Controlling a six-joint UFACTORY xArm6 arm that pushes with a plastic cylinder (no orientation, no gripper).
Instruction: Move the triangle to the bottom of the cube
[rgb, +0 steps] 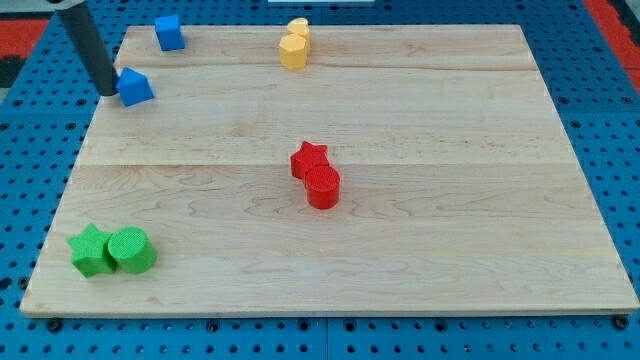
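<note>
Spanning the view was the pale wooden board (420, 120); on it the blue cube block (169, 32) sat near the top-left corner, the blue triangular block (134, 87) just below and slightly left of it. My tip (107, 90), a bare rod with no pincer to open or clench, touched the triangle's left side. Step judged: final positioning; next, a short rightward nudge under the cube.
</note>
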